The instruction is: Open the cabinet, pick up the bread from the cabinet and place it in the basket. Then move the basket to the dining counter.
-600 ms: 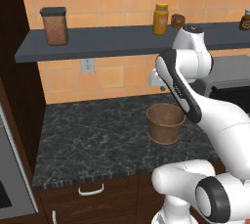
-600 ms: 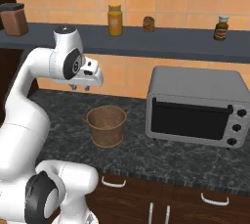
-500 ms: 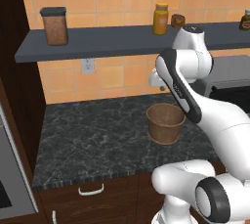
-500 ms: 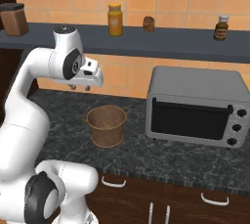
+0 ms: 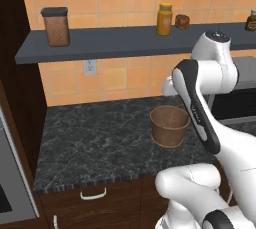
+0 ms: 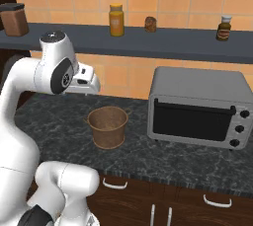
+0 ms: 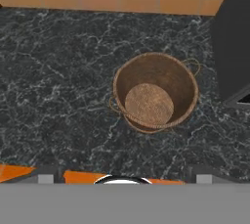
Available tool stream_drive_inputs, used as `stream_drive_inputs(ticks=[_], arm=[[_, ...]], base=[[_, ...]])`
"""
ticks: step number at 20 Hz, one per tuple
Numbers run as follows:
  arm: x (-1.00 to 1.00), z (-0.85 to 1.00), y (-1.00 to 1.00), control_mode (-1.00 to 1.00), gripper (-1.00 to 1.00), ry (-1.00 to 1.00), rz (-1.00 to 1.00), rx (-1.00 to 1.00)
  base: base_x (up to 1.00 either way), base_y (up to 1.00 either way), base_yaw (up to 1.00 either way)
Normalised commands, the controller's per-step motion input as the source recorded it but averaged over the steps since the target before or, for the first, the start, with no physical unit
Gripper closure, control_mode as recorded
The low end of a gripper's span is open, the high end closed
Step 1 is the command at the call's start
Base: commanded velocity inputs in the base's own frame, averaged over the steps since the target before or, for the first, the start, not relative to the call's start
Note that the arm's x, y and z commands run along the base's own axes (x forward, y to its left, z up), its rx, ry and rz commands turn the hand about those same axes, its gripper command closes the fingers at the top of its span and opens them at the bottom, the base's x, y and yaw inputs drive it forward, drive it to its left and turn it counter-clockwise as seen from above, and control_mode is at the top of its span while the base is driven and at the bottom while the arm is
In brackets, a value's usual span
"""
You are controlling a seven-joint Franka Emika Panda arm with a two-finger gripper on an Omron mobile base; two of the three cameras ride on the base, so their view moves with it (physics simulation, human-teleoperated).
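The jaws of our gripper [image 7: 125, 178] stood wide apart, one fingertip at each side along the bottom of the hand view. The hand was above the black speckled worktop [image 5: 95, 143], and in the hand view we looked down into the round brown basket [image 6: 108, 136]. The basket stood upright on this worktop, and we could see its brown bottom inside, its thick rim, and a thin loop handle at each of two opposite sides.

The bread [image 6: 150, 24], a small brown lump, lay on the dark grey shelf [image 5: 110, 42] higher up, near the yellow jar [image 6: 116, 20] and to the right of it in both base views. At the left part of the same shelf we saw a brown canister [image 5: 57, 27] with a dark lid, and farther right than the bread was a small dark bottle [image 6: 224, 29] with a pale cap.

In the right base view, the grey toaster oven [image 6: 200, 106] stood on the worktop to the right of the basket, apart from it. Behind the worktop we had the orange tiled wall [image 5: 115, 79], with a socket [image 5: 90, 67] on it below the shelf.
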Motion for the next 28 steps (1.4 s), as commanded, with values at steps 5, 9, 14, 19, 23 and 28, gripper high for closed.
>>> stream_drive_inputs(ticks=[5, 9, 14, 19, 23, 28], arm=[[-0.09, 0.47, -0.19, -1.0, -1.0, -0.19, 0.0, 0.0], [0.02, 0.59, -0.21, -1.0, -1.0, -0.13, 0.0, 0.0], [0.12, 0.59, -0.39, -1.0, -1.0, -0.05, 0.0, 0.0], [0.19, 0.51, -0.38, -1.0, -1.0, -0.03, 0.0, 0.0], [0.34, 0.44, -0.31, -1.0, -1.0, -0.08, 0.0, 0.0], [0.49, 0.34, -0.31, -1.0, -1.0, -0.14, 0.0, 0.0]], base=[[0.0, 0.0, 0.0], [0.0, 0.0, 0.0], [0.0, 0.0, 0.0], [0.0, 0.0, 0.0], [0.0, 0.0, 0.0], [0.0, 0.0, 0.0]])
